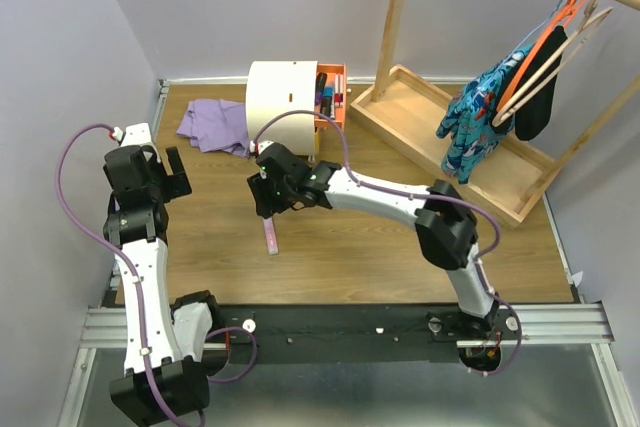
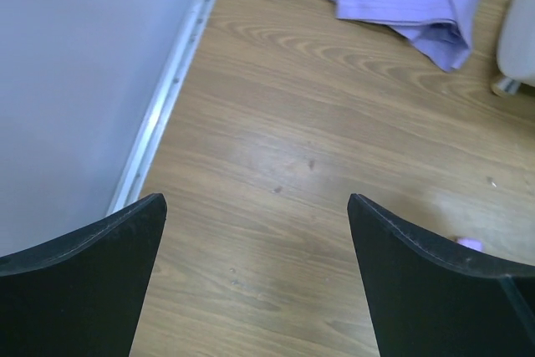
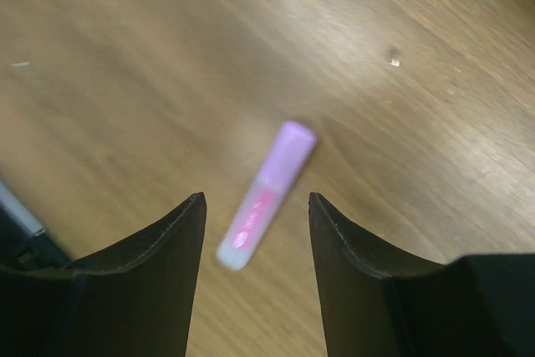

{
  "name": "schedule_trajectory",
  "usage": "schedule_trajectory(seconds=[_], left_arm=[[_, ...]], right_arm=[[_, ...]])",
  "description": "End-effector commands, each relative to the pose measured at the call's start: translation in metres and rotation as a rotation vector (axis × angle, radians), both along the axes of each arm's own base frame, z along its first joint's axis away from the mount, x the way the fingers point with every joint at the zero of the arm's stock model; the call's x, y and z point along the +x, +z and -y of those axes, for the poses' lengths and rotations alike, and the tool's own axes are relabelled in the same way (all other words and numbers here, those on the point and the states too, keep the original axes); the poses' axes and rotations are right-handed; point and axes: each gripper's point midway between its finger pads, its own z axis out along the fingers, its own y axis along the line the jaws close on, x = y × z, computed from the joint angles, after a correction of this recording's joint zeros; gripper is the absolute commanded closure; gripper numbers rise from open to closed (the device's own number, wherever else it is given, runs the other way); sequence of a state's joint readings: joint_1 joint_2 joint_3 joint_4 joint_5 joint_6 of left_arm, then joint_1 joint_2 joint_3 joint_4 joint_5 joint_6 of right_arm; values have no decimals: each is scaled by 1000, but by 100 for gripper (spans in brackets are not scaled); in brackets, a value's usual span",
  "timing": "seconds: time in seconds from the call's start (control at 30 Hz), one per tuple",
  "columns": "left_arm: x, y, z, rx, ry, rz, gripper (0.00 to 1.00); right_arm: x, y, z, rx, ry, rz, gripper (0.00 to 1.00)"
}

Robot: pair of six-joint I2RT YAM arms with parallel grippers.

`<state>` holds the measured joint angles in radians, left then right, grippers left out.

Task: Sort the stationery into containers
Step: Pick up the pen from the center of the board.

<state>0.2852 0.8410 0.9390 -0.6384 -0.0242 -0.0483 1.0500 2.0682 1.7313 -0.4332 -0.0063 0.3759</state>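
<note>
Left gripper [image 2: 255, 200] hangs spread and empty, well apart at 9 o'clock. Right gripper [image 1: 267, 209], the nearer of the 2, has its jaws parted, holding nothing. The pink bar [image 3: 266, 194] lies on the table [image 1: 370, 247] beneath the gap, long axis 1 to 7 o'clock.

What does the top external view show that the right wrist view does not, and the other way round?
Only top external: the cream-white chest with its orange drawer pulled open, the purple cloth and the clothes rack. Only right wrist: its own dark jaws standing apart, and a deeper pink marking on the pink bar between them. Both: the pink bar lying flat on the wooden table.
</note>
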Motion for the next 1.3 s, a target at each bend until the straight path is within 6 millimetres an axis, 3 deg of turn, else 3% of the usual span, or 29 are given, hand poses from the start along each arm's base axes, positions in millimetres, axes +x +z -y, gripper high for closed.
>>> schedule_trajectory(seconds=[0.0, 0.17, 0.5, 0.7, 0.8, 0.83, 0.9, 0.93, 0.97, 1.0, 1.07, 1.1, 1.2, 1.23, 1.27], left_arm=[[-10, 20, -25, 47, 167, 35, 1], [-10, 13, -21, 35, 154, 22, 1], [-11, 2, -13, 22, 121, 7, 1], [-13, -2, -11, 16, 119, 6, 1], [-14, -5, -9, 8, 114, 3, 1], [-14, -6, -8, 4, 109, 1, 1], [-14, -8, -8, -2, 107, -5, 1], [-14, -8, -8, -2, 105, -5, 1], [-13, -7, -7, -5, 98, -3, 1], [-12, -6, -7, -2, 89, -5, 1], [-9, -4, -4, -1, 66, 2, 1], [-8, -5, -4, 6, 58, -4, 1], [-4, -9, 1, 9, -2, -20, 1], [-4, -10, 3, 13, -20, -26, 1], [-3, -12, 6, 8, -39, -33, 1]], right_arm=[[13, -37, 9, -137, -193, -19, 41], [4, -62, 3, -185, -219, -28, 40], [-9, -94, -7, -225, -202, -47, 42], [-14, -122, 10, -305, -232, -55, 45], [-19, -133, 18, -347, -215, -46, 63], [-22, -137, 22, -364, -210, -47, 73], [-23, -130, 22, -358, -188, -28, 81], [-21, -127, 26, -363, -188, -9, 93], [-15, -119, 23, -338, -184, 15, 98], [-9, -91, 21, -292, -172, 51, 99], [7, -56, 18, -213, -172, 92, 100], [15, -17, 17, -149, -160, 142, 99], [39, 57, 20, -3, -169, 239, 100], [41, 101, 26, 77, -174, 287, 99], [50, 126, 30, 133, -194, 328, 99]])
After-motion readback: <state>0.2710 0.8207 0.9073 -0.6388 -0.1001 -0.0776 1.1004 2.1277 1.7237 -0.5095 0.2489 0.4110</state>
